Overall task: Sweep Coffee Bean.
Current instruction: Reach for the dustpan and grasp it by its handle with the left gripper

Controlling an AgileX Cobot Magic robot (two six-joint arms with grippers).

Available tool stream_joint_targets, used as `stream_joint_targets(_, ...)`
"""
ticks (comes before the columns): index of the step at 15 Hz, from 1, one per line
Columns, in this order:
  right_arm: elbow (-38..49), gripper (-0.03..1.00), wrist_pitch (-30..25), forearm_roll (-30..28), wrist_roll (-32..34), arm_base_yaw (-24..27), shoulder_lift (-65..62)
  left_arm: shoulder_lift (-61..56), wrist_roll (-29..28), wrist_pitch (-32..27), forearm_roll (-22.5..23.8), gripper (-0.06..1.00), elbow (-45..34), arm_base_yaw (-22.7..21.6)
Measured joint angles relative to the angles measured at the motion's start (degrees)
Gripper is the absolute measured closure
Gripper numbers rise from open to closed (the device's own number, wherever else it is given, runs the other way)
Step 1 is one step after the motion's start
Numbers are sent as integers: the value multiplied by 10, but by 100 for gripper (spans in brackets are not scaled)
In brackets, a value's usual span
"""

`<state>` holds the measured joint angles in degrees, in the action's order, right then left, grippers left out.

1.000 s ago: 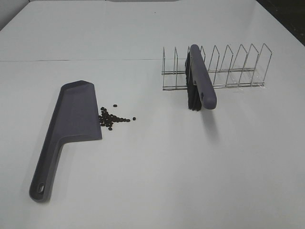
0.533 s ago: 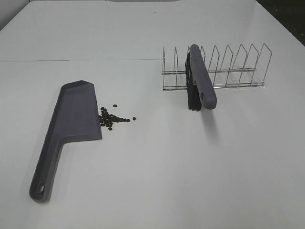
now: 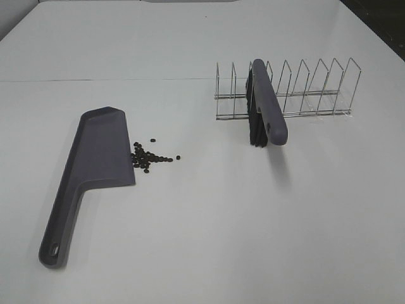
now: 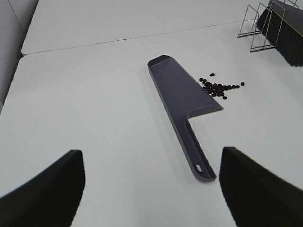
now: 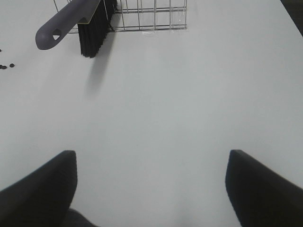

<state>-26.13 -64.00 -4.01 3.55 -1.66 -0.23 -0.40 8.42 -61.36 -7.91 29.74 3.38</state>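
Note:
Several dark coffee beans point(image 3: 150, 159) lie in a small cluster on the white table, just right of the grey-purple dustpan point(image 3: 95, 158), which lies flat with its handle toward the near edge. The beans point(image 4: 218, 88) and dustpan point(image 4: 182, 99) also show in the left wrist view, far ahead of my open left gripper point(image 4: 151, 189). A grey-handled brush point(image 3: 266, 111) with black bristles leans in a wire rack point(image 3: 297, 92). In the right wrist view the brush point(image 5: 78, 21) is far ahead of my open right gripper point(image 5: 151, 189). Neither gripper appears in the exterior high view.
The wire rack point(image 5: 151, 14) stands at the back right of the table. A seam point(image 3: 107, 80) runs across the tabletop behind the dustpan. A few stray beans point(image 5: 5, 66) show at the edge of the right wrist view.

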Motion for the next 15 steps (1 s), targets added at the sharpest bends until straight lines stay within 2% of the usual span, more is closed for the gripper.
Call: stream_joint_targets(15, 0, 18, 0, -1, 0, 0, 0, 0, 0, 0, 0, 22, 0, 0)
